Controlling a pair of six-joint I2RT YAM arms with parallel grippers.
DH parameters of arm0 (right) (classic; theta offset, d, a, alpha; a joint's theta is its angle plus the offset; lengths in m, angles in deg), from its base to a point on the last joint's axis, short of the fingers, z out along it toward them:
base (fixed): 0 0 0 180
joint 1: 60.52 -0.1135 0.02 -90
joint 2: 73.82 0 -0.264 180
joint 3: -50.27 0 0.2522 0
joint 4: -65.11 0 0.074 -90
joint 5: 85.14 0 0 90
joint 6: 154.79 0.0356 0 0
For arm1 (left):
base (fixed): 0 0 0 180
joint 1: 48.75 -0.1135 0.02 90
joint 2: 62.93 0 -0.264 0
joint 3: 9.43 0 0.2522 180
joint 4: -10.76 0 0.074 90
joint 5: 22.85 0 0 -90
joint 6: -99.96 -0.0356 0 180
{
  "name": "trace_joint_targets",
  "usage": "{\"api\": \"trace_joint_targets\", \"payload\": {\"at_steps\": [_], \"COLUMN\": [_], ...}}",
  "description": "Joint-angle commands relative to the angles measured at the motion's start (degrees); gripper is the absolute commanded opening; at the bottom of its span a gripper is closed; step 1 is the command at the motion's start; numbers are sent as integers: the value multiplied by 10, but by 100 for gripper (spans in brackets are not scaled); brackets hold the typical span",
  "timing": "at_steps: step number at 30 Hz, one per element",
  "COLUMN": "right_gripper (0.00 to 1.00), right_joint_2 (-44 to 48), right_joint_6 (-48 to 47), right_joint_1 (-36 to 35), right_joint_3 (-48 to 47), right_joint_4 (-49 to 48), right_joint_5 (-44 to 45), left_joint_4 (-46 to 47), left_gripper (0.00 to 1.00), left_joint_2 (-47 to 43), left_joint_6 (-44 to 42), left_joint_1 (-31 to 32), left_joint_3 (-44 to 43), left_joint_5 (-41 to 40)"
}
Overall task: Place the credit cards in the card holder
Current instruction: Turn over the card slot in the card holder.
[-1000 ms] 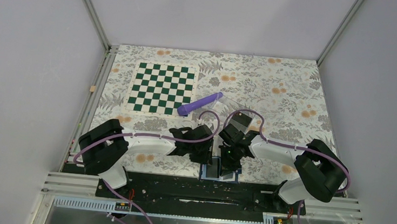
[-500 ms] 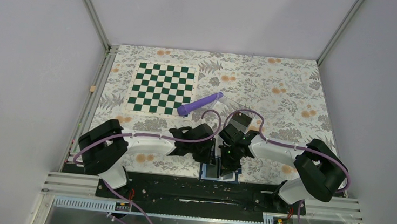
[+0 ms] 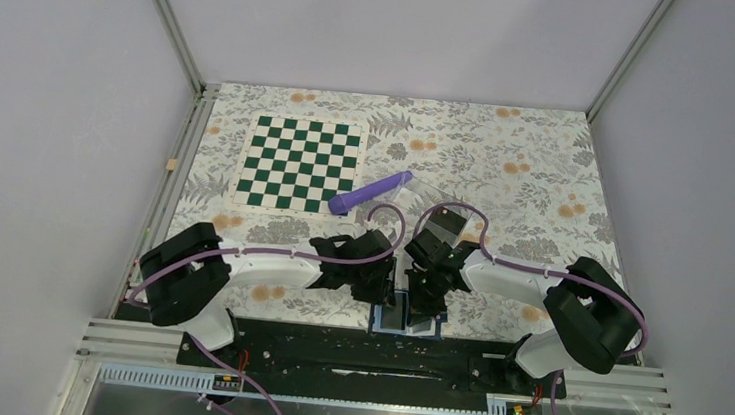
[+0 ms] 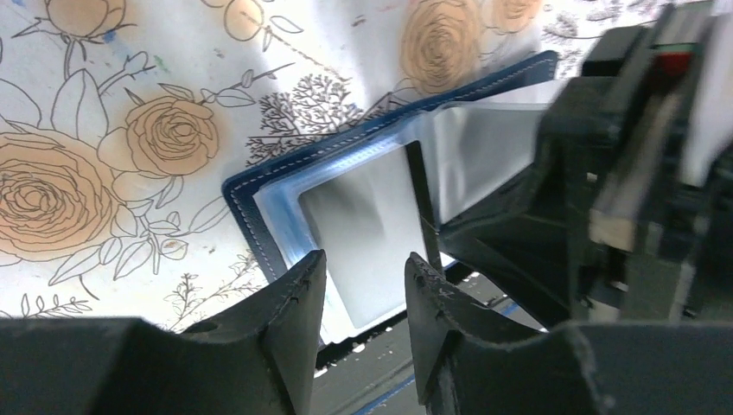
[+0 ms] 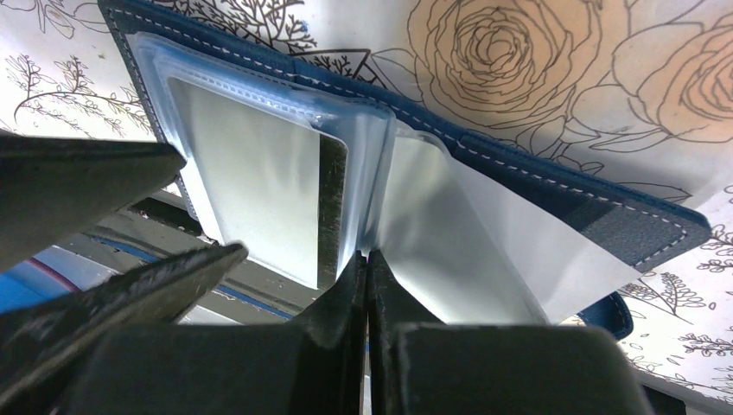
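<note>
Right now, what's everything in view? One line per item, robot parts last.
card holder: 1, navy with clear pockets, lying open at the near table edge
card: 1 visible, pale with a dark stripe, inside a clear pocket of the card holder
chessboard mat: 1, green and white, far left of the table
tube: 1, purple, lying slanted just right of the mat
clear tray: 1, transparent, beside the tube, hard to make out
small block: 1, tan, left table edge
tablecloth: 1, white floral with orange blooms
left hand: 1, black, open, over the card holder
right hand: 1, black, shut, tips at the pocket leaves
</note>
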Motion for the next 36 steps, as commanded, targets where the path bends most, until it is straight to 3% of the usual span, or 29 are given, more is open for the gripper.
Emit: {"api": "trace_joint_targets", "payload": {"at_steps": [1,20,30,36], "right_gripper": [0,0,0,0], "right_joint_2": [-15,-22,-18,-19], "right_joint_6": [-6,-8,-7,-9], "right_joint_1": [-4,-4,-4,-4], "right_joint_3": [-4,-6,-6,-6], "right_joint_4": [-10,-11,-12,-12], "right_joint_5": [4,-1,-1,-3], "left_joint_4": [0,-64,46,60], "left_gripper": [39,45,38,35], "left_joint_2": [24,62,15,-18], "left_joint_6": [-5,-13,-5,-2], "left_joint_1": [2,13,17,17], "left_joint_3": [-3,-47,-20,-21], "left_joint_5": [-9,-46,21,29]}}
